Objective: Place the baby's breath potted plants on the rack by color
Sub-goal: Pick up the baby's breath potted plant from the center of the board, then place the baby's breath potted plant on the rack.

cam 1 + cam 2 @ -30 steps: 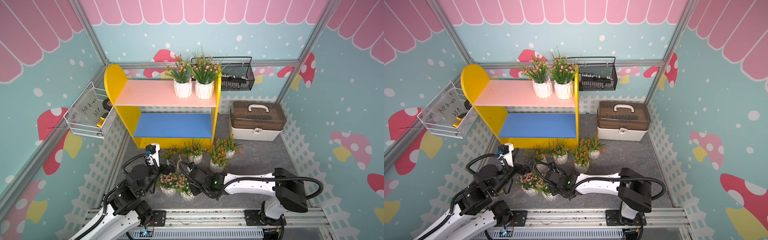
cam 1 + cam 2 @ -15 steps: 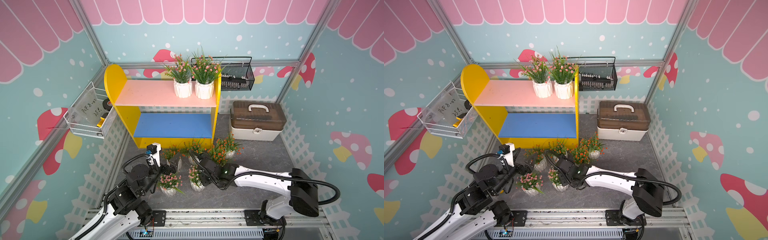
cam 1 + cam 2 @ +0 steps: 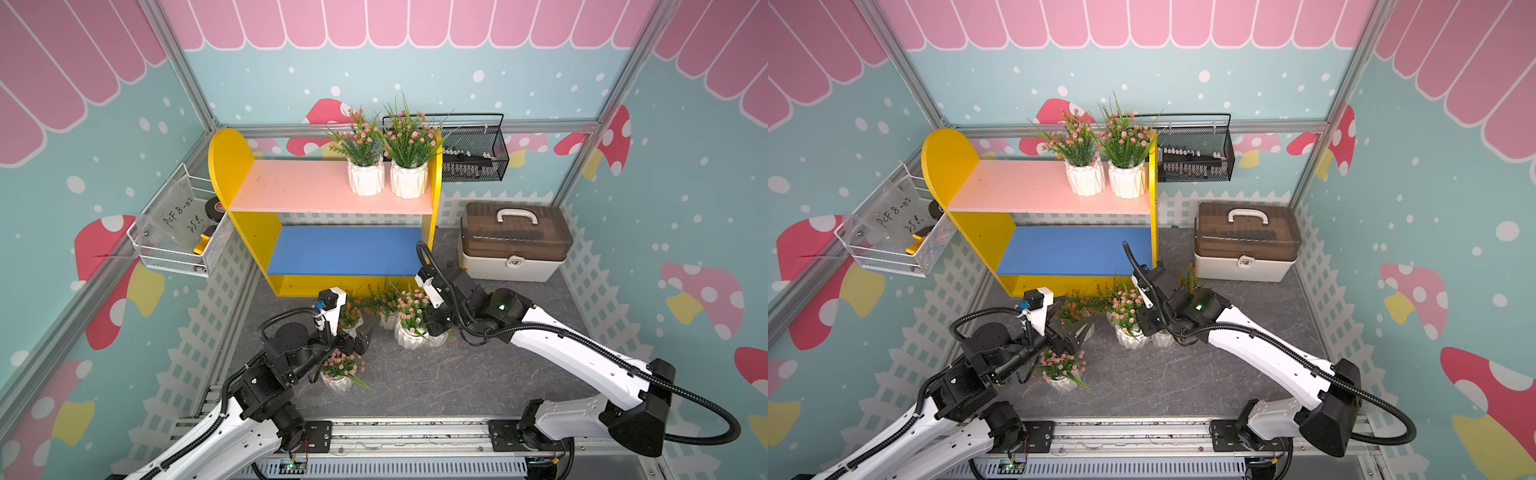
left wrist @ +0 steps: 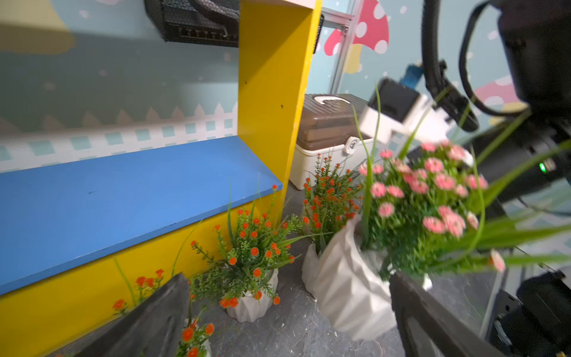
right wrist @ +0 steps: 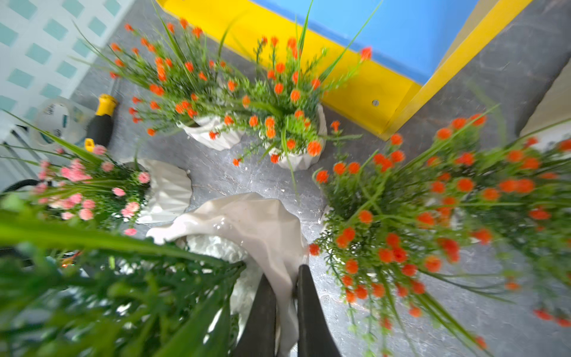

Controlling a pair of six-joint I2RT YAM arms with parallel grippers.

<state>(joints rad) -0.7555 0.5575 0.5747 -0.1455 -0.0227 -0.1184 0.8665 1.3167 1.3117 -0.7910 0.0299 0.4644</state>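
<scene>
My right gripper (image 5: 285, 309) is shut on the white rim of a pink baby's breath potted plant (image 3: 411, 309), which hangs tilted low over the floor in front of the rack (image 3: 328, 195). Several orange-red plants (image 3: 350, 312) (image 4: 251, 265) stand around it by the rack's blue lower board (image 3: 345, 251). Another pink plant (image 3: 340, 368) stands on the floor beside my left gripper (image 4: 287, 324), which is open and holds nothing. Two pink plants (image 3: 365, 166) (image 3: 409, 164) stand at the right end of the pink upper board.
A brown-lidded storage box (image 3: 513, 241) sits right of the rack. A black mesh basket (image 3: 473, 153) hangs on the back wall and a white wire basket (image 3: 178, 232) on the left wall. White picket fencing edges the grey floor.
My right arm has carried the pink plant away from the other pink plant at the front and back toward the rack, among the orange-red plants. The left arm has moved a little to the right and turned.
</scene>
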